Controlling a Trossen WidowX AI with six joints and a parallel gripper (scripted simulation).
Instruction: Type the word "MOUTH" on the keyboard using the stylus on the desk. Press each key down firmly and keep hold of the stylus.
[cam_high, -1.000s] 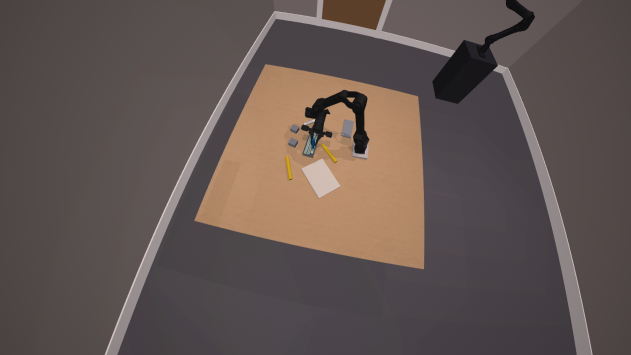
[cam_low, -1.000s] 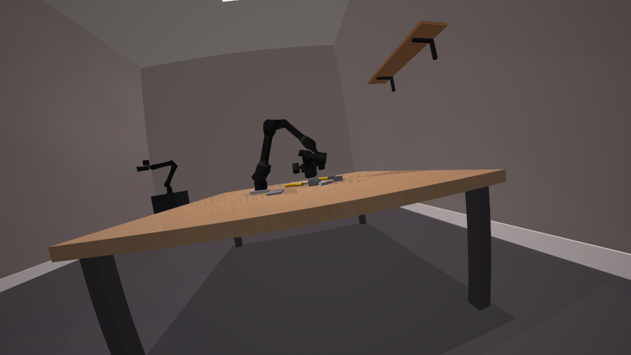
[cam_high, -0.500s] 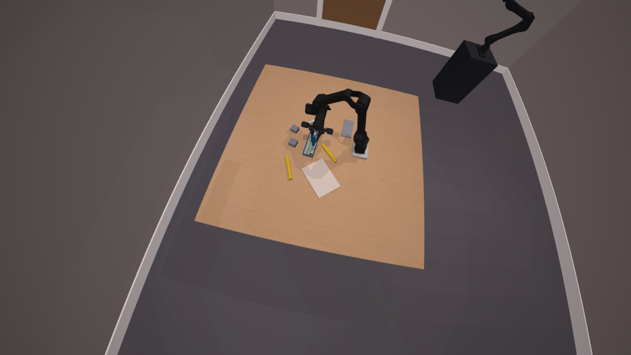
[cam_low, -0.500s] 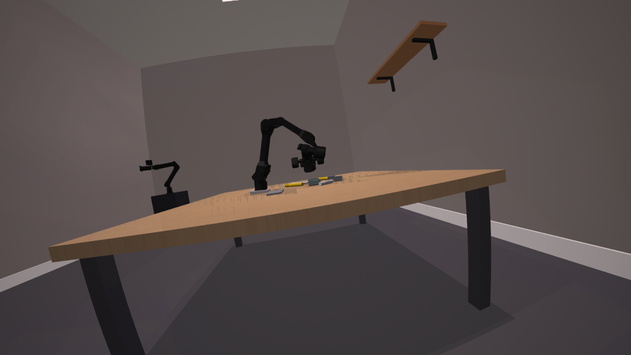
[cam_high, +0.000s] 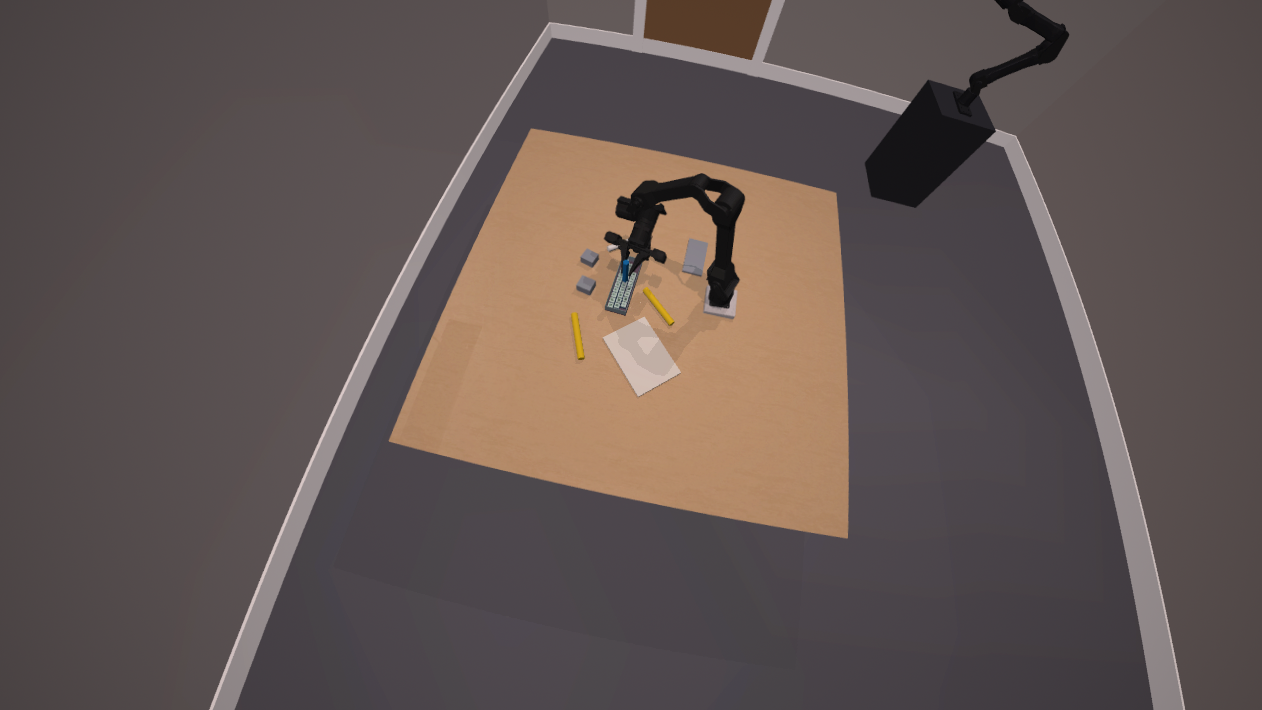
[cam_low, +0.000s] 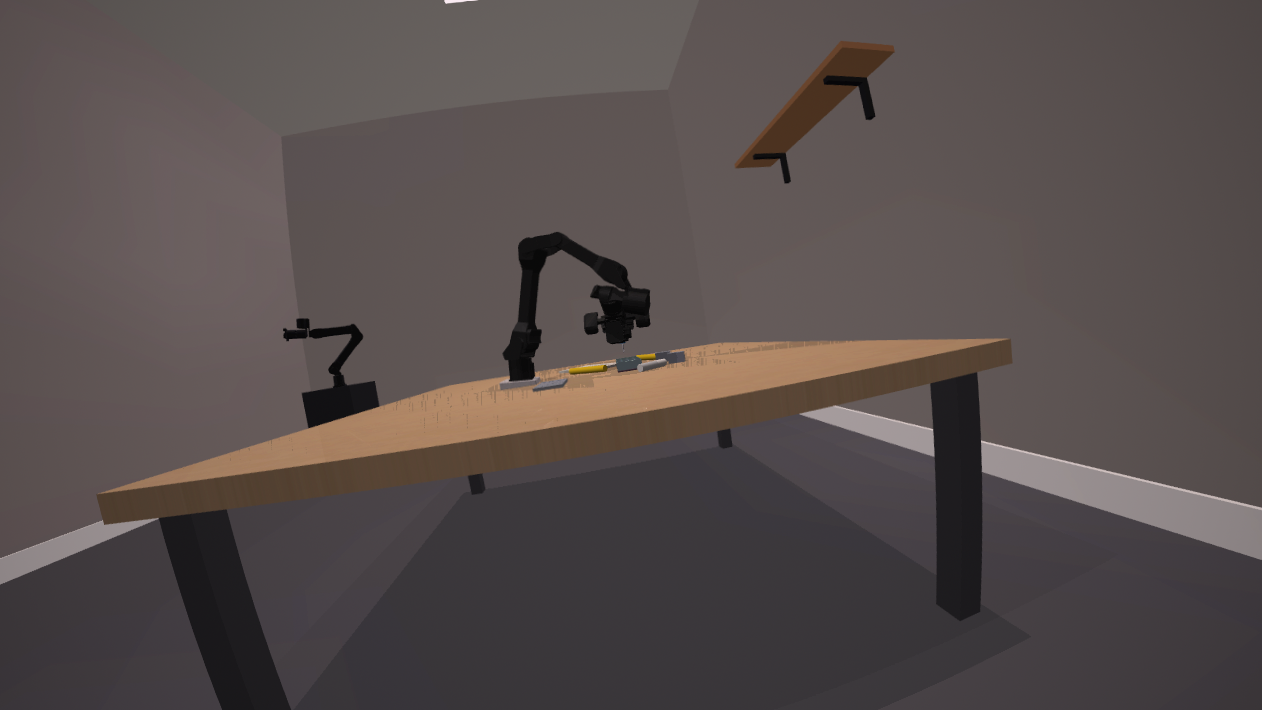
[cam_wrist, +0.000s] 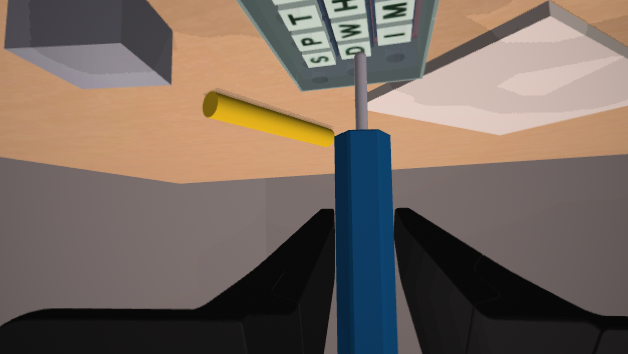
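My gripper (cam_high: 628, 262) (cam_low: 623, 339) (cam_wrist: 364, 221) is shut on the blue stylus (cam_high: 625, 270) (cam_wrist: 365, 225), which stands upright between the black fingers. The stylus's thin grey tip (cam_wrist: 359, 85) points down at the grey keyboard (cam_high: 620, 294) (cam_low: 628, 364) (cam_wrist: 407, 65). In the wrist view the tip lies at the end key of the middle row, next to W, and partly hides its letter. I cannot tell whether the tip touches the key. Keys S, P, T, W, H, I and M show around it.
Two yellow rods (cam_high: 577, 335) (cam_high: 657, 305) lie beside the keyboard; one shows in the wrist view (cam_wrist: 267, 119). A white sheet (cam_high: 641, 356) (cam_wrist: 500, 85) lies just past it. Two grey cubes (cam_high: 588, 257) (cam_high: 585, 284) and a grey slab (cam_high: 695, 256) flank the arm.
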